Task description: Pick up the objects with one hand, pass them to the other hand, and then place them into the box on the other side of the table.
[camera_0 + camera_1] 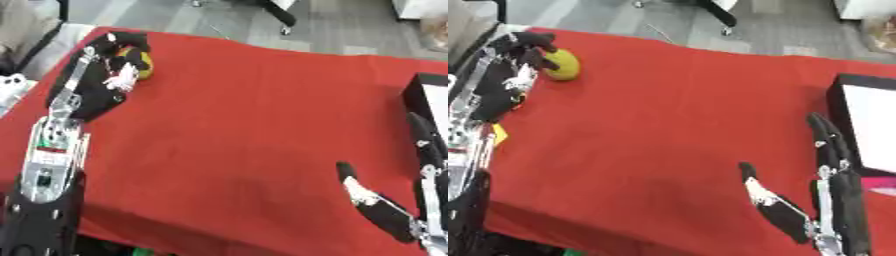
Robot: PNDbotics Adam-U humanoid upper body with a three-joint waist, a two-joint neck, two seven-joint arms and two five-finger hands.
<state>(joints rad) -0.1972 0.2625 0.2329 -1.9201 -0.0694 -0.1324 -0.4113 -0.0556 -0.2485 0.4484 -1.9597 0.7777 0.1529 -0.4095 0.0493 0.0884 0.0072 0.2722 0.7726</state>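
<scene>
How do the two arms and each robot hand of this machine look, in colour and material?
The left robot hand is black with white patches, on a forearm of silver metal plates with a small red mark and a black casing lower down. The right robot hand has long black fingers with silver joints and a black thumb with a white section.

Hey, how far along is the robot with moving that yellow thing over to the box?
Early. Nothing visibly done: the box at the table's right edge shows only its white inside. In hand: the left hand is above the yellow object, still on the red cloth. Left: lift, pass to the open right hand, then place.
</scene>
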